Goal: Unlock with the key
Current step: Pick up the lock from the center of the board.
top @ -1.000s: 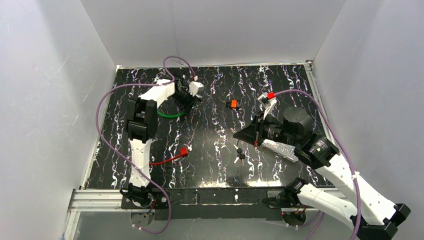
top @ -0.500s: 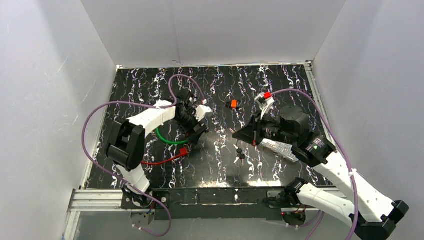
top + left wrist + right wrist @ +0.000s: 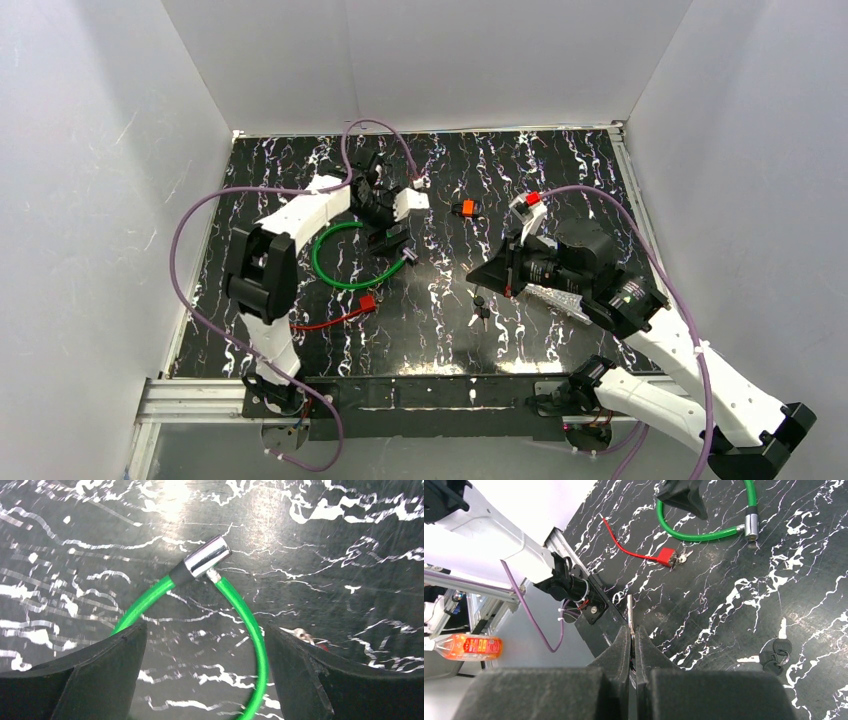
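A black table [image 3: 560, 165] veined with white is boxed in by plain white walls [image 3: 420, 60]. A small red padlock [image 3: 368, 302] lies front left, a thin red cable [image 3: 325, 322] trailing leftward from it. A little orange padlock [image 3: 466, 208] sits farther back. A bunch of black-headed keys [image 3: 480, 308] lies right of centre. An orange bottle [image 3: 469, 646] shows beyond the table's edge.

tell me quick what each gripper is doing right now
left gripper: open, holding nothing, above the green cable lock
right gripper: shut on a key
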`<action>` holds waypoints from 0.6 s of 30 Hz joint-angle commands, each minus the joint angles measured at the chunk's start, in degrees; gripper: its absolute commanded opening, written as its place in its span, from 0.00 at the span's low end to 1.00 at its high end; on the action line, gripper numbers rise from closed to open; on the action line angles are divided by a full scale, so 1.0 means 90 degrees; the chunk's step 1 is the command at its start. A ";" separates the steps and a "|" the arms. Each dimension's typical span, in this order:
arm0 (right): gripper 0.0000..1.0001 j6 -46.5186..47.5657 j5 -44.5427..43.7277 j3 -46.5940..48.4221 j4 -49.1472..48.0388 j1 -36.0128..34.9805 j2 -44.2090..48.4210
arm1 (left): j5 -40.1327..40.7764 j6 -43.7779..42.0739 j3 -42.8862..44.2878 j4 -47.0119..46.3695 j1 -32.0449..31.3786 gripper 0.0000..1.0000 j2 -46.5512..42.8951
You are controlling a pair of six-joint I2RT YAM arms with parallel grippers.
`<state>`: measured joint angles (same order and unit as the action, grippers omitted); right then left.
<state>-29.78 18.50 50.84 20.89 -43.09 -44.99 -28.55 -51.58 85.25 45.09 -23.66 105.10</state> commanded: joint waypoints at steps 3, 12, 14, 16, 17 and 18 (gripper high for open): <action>0.01 -0.0058 -0.0147 0.0034 -0.0255 0.0042 0.0180 | -0.0649 -0.2142 0.0299 0.0315 0.0059 0.84 0.0853; 0.01 -0.0186 -0.0186 -0.0024 -0.0224 0.0071 0.0321 | -0.0480 -0.3028 0.0981 0.0552 0.0114 0.70 0.1785; 0.01 -0.0184 -0.0190 -0.0013 -0.0213 0.0072 0.0320 | -0.0470 -0.3284 0.0926 0.0622 0.0147 0.67 0.1818; 0.01 -0.0176 -0.0189 0.0007 -0.0201 0.0081 0.0301 | -0.0423 -0.3561 0.0851 0.0698 0.0176 0.64 0.1856; 0.01 -0.0167 -0.0191 0.0023 -0.0192 0.0083 0.0290 | -0.0373 -0.3728 0.0766 0.0689 0.0178 0.61 0.1850; 0.01 -0.0153 -0.0197 0.0031 -0.0182 0.0090 0.0277 | -0.0326 -0.3862 0.0640 0.0611 0.0182 0.57 0.1832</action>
<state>-31.29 17.55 50.76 20.91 -42.70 -42.74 -31.68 -78.69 92.59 48.21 -22.60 121.69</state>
